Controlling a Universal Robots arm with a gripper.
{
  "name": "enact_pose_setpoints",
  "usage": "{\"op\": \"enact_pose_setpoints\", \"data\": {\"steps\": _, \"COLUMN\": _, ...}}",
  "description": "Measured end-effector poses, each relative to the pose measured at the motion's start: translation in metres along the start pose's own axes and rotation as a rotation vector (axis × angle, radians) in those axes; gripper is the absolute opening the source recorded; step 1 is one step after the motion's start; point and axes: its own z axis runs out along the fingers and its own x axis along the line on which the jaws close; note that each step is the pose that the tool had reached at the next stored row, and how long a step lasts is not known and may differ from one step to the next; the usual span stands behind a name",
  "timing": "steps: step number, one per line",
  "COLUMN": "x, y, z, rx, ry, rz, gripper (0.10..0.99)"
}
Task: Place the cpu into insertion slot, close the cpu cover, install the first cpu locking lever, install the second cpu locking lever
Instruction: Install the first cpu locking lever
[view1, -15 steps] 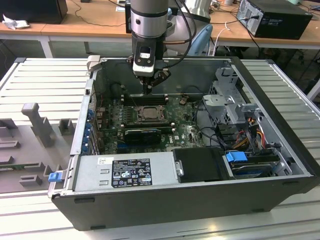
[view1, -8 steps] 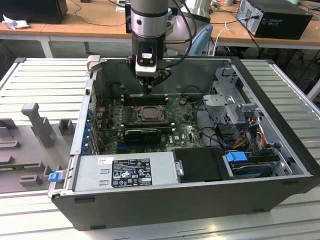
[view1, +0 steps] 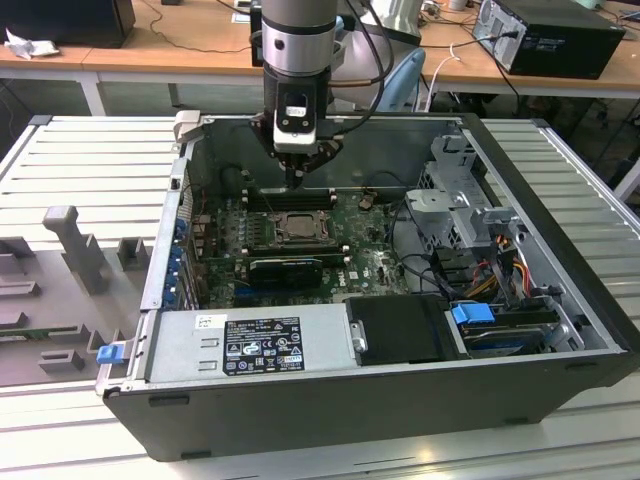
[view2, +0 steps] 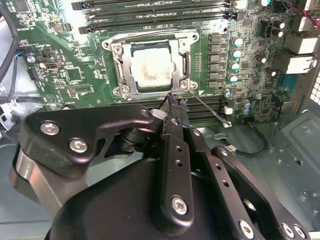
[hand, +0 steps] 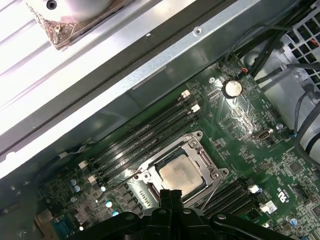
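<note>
Item 1: the cpu (view2: 154, 67) is seated in the insertion slot (view2: 118, 70), pale top facing up. The cpu cover (view2: 178, 56) lies flat around it.

Item 2: one thin locking lever (view2: 212, 110) juts free from a slot corner.

Item 3: the end effector (view2: 172, 100) is clenched, fingertips together just beside that corner; no part is visibly pinched.

Item 4: the green circuit board (view2: 75, 75) sits in an open computer case (view1: 400, 420) on the counter (view1: 580, 180).
</note>
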Motion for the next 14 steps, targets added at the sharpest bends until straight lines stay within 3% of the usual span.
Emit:
{"op": "enact_pose_setpoints", "data": {"steps": 6, "x": 0.0000, "y": 0.0000, "z": 0.0000, "rx": 0.001, "ry": 0.0018, "rz": -0.034, "gripper": 0.106}}
{"op": "enact_pose_setpoints", "data": {"steps": 9, "x": 0.0000, "y": 0.0000, "z": 0.0000, "rx": 0.003, "ry": 0.0055, "rz": -0.106, "gripper": 0.106}}
{"op": "enact_pose_setpoints", "data": {"steps": 14, "x": 0.0001, "y": -0.0001, "z": 0.0000, "rx": 0.004, "ry": 0.0070, "rz": -0.133, "gripper": 0.106}}
